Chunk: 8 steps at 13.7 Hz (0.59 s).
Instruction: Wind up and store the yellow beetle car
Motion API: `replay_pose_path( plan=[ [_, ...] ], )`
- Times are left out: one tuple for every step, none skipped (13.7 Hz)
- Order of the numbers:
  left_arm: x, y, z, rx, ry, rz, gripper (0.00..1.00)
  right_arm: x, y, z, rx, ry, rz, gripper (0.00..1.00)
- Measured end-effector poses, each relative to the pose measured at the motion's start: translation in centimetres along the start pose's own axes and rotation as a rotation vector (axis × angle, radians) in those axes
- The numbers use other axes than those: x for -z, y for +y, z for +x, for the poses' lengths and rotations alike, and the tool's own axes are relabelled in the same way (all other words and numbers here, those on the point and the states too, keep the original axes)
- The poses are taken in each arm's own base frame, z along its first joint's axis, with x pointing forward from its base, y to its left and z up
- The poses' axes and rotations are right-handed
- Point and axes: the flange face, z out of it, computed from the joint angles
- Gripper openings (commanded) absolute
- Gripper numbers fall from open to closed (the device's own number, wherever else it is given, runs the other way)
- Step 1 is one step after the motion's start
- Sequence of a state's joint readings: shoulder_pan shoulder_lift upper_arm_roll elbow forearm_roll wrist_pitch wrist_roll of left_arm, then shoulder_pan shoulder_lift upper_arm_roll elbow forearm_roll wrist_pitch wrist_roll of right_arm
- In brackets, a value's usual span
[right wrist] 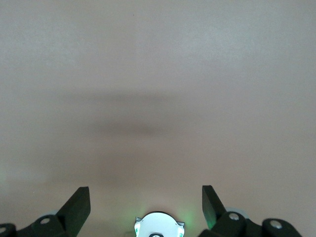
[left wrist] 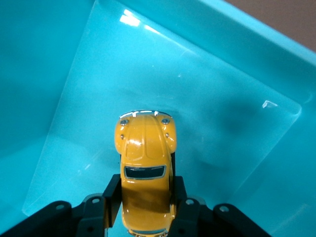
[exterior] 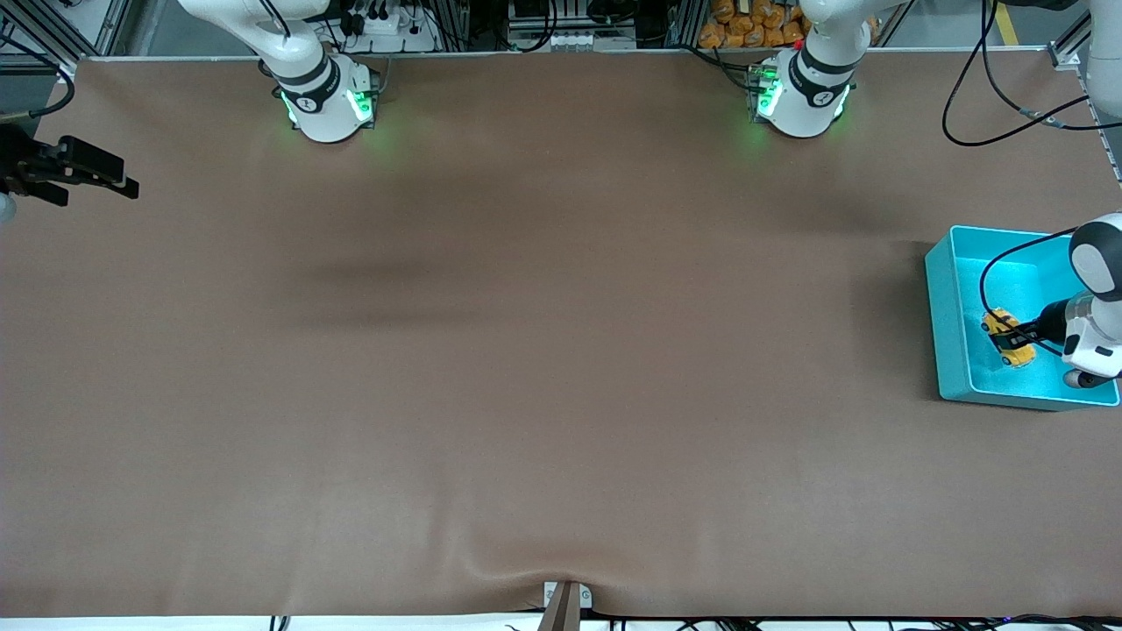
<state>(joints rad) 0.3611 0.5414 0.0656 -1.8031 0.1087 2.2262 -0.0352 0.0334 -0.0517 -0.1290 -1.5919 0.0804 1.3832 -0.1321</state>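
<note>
Setting the yellow beetle car (left wrist: 146, 173) down cleanly is the step we judge to be in hand. The left pincer (exterior: 1027, 336) reaches into the teal bin (exterior: 951, 324), which sits at about three o'clock on the bench (exterior: 526, 394), toward the left arm's end. In the left wrist view its fingers (left wrist: 111, 195) are opening beside both flanks of the car, so we read the grip as letting go of the toy. The car's nose points into the bin, and we cannot tell whether its wheels already touch the bin floor.

To do this well, we would get the wheels flat on the floor before letting go, so the toy does not drop or bounce. We would part the fingers evenly, so neither side drags the glossy body sideways. If the spring is wound, the car may roll toward the wall at twelve o'clock in the wrist view; a gentle release keeps that harmless, since the walls will contain it. Then we would lift straight up, clear of the rim.

The right pincer (exterior: 83, 171) waits over the bench edge at about nine o'clock, its fingers (right wrist: 76, 207) spread wide and holding nothing.
</note>
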Motion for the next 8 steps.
replay_pose_path(
  plan=[
    [0.0, 0.0, 0.0, -0.001, 0.001, 0.0, 0.84, 0.0, 0.0, 0.0, 0.0, 0.0, 0.0, 1.0],
    [0.1, 0.0, 0.1, -0.001, 0.003, 0.0, 0.89, 0.0, 0.0, 0.0, 0.0, 0.0, 0.0, 1.0],
    [0.1, 0.1, 0.1, -0.001, 0.005, 0.0, 0.9, 0.0, 0.0, 0.0, 0.0, 0.0, 0.0, 1.0],
    [0.2, 0.1, 0.1, -0.001, 0.008, -0.001, 0.95, 0.0, 0.0, 0.0, 0.0, 0.0, 0.0, 1.0],
    [0.3, 0.1, 0.2, -0.001, 0.012, -0.001, 1.0, 0.0, 0.0, 0.0, 0.0, 0.0, 0.0, 1.0],
    [0.5, 0.1, 0.3, -0.001, 0.017, -0.001, 1.0, 0.0, 0.0, 0.0, 0.0, 0.0, 0.0, 1.0],
    [0.9, 0.1, 0.5, -0.002, 0.027, -0.001, 1.0, 0.0, 0.0, 0.0, 0.0, 0.0, 0.0, 1.0],
    [1.7, 0.2, 0.7, -0.004, 0.044, -0.002, 1.0, 0.0, 0.0, 0.0, 0.0, 0.0, 0.0, 1.0]
  ],
)
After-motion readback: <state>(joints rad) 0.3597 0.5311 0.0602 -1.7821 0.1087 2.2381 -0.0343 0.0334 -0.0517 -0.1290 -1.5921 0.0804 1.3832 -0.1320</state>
